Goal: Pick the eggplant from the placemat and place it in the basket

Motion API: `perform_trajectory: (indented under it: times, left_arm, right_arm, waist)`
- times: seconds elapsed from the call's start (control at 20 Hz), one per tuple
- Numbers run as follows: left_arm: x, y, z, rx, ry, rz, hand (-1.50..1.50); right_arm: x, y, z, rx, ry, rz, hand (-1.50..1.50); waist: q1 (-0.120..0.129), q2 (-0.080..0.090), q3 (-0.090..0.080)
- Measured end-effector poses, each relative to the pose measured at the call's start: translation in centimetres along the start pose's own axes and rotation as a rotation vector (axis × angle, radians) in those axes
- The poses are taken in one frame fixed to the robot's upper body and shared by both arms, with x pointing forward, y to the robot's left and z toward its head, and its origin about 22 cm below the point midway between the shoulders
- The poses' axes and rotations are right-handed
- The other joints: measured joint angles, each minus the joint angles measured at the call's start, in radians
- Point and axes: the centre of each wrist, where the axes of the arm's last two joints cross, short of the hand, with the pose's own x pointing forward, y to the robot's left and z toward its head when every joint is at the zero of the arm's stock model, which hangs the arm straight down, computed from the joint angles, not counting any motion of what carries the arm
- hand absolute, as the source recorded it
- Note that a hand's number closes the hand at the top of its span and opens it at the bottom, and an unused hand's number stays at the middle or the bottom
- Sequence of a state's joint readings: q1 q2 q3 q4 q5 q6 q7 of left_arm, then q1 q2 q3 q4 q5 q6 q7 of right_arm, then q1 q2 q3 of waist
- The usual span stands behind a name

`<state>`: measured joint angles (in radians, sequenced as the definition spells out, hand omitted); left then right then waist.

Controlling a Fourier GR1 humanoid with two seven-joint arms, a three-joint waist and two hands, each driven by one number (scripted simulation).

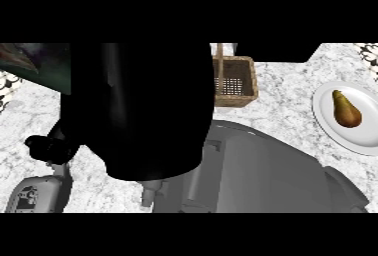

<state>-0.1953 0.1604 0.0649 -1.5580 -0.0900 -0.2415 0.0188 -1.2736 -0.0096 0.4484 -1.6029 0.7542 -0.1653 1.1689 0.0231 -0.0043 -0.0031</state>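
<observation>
Looming beside the wicker basket (253, 82), my right hand (140, 110) hides its grip, I cannot tell; the unseen eggplant, likely light and slick, wants holding mid-body

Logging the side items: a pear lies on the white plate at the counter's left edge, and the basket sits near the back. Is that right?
One thing is off: the head view shows the plate with the pear at the counter's right edge, not the left. The basket does sit near the back.

One basket (235, 82), one plate (325, 120), one pear (346, 110).

Black hand (140, 110) hides its grip; pear (346, 109) on plate (362, 142)
</observation>
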Motion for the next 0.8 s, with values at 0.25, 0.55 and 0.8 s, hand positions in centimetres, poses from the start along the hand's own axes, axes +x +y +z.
perform_trajectory:
  times: [0.25,0.55,0.8]
  left_arm:
    - [0.3,-0.1,-0.2,0.005,-0.003,-0.006,0.00]
    - [0.2,-0.1,0.1,0.011,-0.008,-0.003,0.00]
    - [0.8,0.0,0.2,0.011,-0.009,-0.007,0.00]
  right_arm:
    - [-0.2,-0.6,-3.7,-0.101,0.077,-0.004,1.50]
    - [-2.6,-1.2,-7.6,-0.156,0.183,0.001,1.50]
    - [-5.8,-1.6,-9.9,-0.140,0.258,0.002,1.50]
  waist:
    - [-0.007,0.003,0.001]
    - [-0.011,0.005,0.002]
    - [-0.012,0.005,0.003]
